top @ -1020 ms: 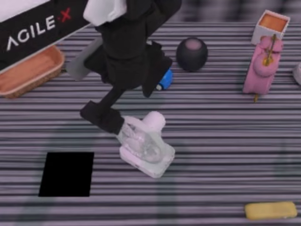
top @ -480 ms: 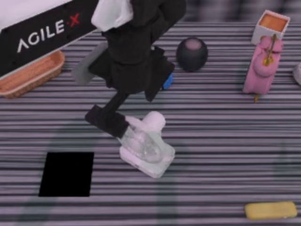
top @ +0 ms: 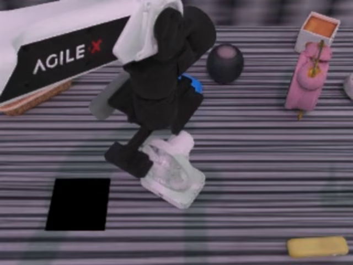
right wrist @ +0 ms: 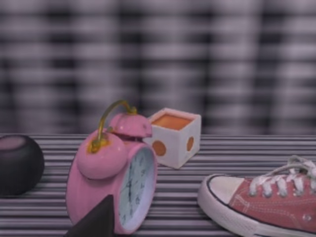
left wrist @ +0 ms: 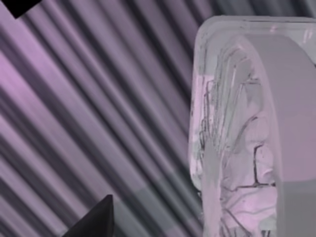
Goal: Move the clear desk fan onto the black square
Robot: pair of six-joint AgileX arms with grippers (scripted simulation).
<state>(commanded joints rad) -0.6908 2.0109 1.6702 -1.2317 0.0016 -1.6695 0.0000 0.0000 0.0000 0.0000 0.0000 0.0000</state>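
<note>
Left gripper (top: pixel 148 157) is down over the clear desk fan (top: pixel 172 175) near table centre, one finger (top: pixel 128 159) on the fan's left flank, the other hidden; spread looks wide, grip not confirmed; fan's long axis runs diagonally, motor end up-right, base corner down-right; black square (top: pixel 78 203) lies down-left of the fan, apart, with bare striped table (top: pixel 248 165) between them; likely approach path is unobstructed; right arm is parked off the right side, out of the top view.
</note>
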